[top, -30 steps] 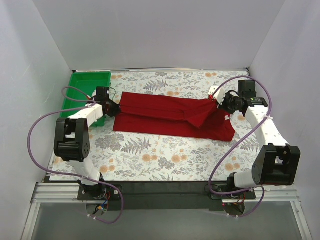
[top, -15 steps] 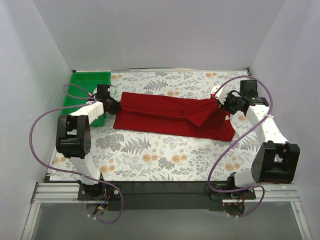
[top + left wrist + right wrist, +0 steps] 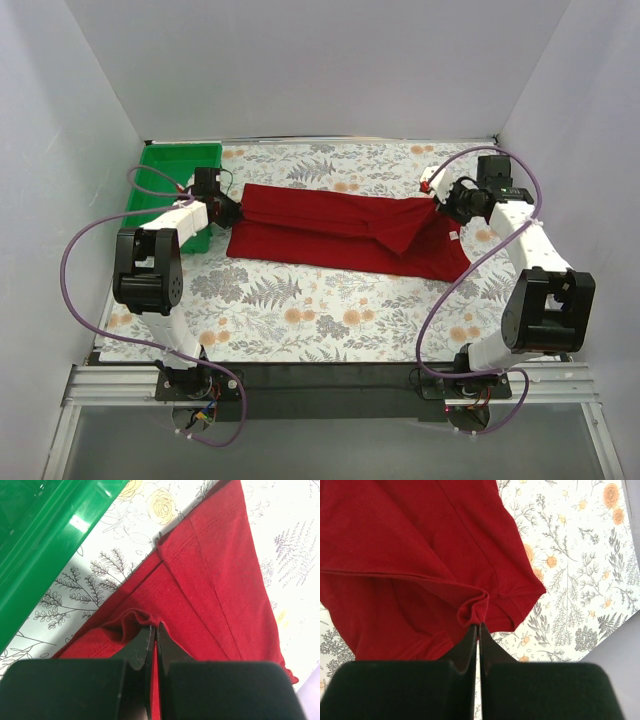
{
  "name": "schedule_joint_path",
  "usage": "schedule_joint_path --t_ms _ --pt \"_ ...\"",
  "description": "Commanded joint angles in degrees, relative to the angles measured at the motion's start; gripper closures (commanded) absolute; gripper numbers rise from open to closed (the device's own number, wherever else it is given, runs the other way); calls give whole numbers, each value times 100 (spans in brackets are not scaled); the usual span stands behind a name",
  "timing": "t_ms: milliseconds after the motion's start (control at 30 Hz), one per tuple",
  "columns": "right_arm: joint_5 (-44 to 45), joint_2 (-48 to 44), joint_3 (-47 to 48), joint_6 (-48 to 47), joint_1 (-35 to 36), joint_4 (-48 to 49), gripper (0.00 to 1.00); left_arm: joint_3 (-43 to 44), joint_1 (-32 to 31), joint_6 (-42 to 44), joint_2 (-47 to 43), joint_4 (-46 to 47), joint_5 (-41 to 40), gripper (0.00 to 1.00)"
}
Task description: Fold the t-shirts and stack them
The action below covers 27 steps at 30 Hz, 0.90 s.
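Note:
One dark red t-shirt (image 3: 345, 235) lies stretched left to right across the flowered table, folded lengthwise. My left gripper (image 3: 228, 211) is shut on a pinch of cloth at the shirt's left end; in the left wrist view the t-shirt (image 3: 210, 595) bunches at the closed fingertips (image 3: 155, 627). My right gripper (image 3: 440, 203) is shut on a bunched fold at the shirt's right end, held slightly off the table; the right wrist view shows the t-shirt (image 3: 410, 545) gathered at the closed tips (image 3: 479, 626).
A green plastic tray (image 3: 170, 185) stands at the back left beside my left arm, its wall close in the left wrist view (image 3: 45, 550). White walls enclose the table on three sides. The flowered tablecloth (image 3: 330, 310) spreads in front of the shirt.
Both grippers have stayed almost in place, the right one sinking slightly, still holding the shirt's ends. The shirt lies much as before.

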Motion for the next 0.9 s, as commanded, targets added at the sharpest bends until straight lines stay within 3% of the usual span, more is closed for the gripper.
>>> schedule_joint_path --t_ms 0,567,733,867 --pt "-136 92 392 143 -48 207 99 232 47 80 23 10 -128 100" --pt "-365 1330 1218 705 -48 233 99 346 47 80 102 -17 -137 100" --pt "-382 1718 1438 846 -48 233 99 328 47 141 -56 -17 -111 89" --pt "-286 2060 1535 926 -48 233 99 258 47 255 -275 18 -49 73"
